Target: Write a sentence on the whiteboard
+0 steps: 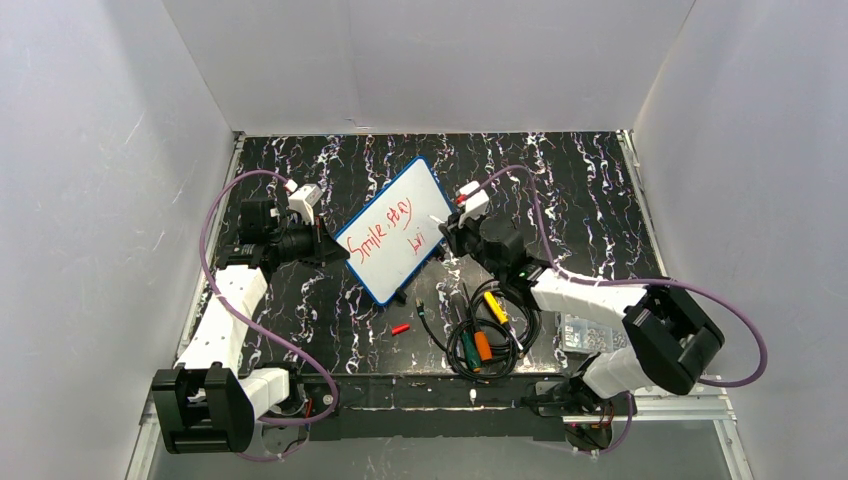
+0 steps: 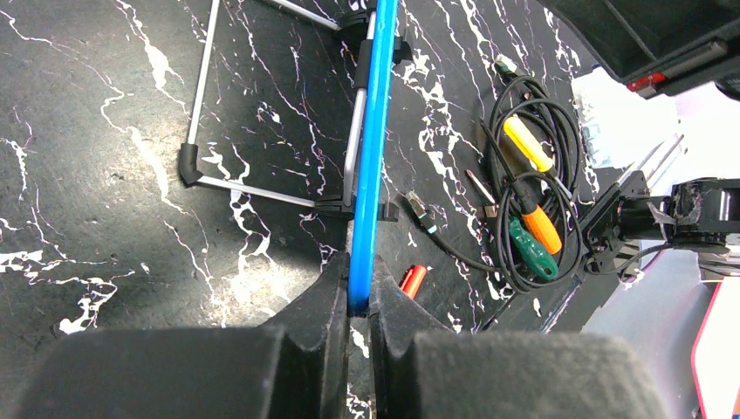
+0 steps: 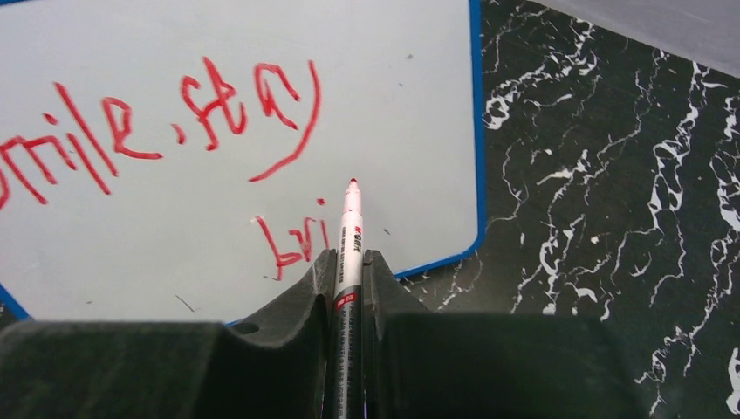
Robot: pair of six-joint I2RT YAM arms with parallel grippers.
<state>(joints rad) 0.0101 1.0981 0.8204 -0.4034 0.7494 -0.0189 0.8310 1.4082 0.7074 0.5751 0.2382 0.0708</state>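
Note:
The whiteboard (image 1: 395,232), white with a blue rim, stands tilted on a wire stand at the table's middle. My left gripper (image 1: 325,247) is shut on its left edge; in the left wrist view the blue rim (image 2: 371,166) runs up from between my fingers, gripper (image 2: 358,301). The sentence (image 1: 385,228) in red reads "Smile, stay" with "bri" below; it also shows in the right wrist view (image 3: 174,122). My right gripper (image 1: 447,237) is shut on a red marker (image 3: 349,240), gripper (image 3: 347,262). Its tip sits by the board, just right of "bri".
A red marker cap (image 1: 400,328) lies on the black marbled table in front of the board. A coil of black cable with orange, yellow and green-handled tools (image 1: 485,335) lies front right. A clear box of small parts (image 1: 585,335) sits further right. White walls enclose the table.

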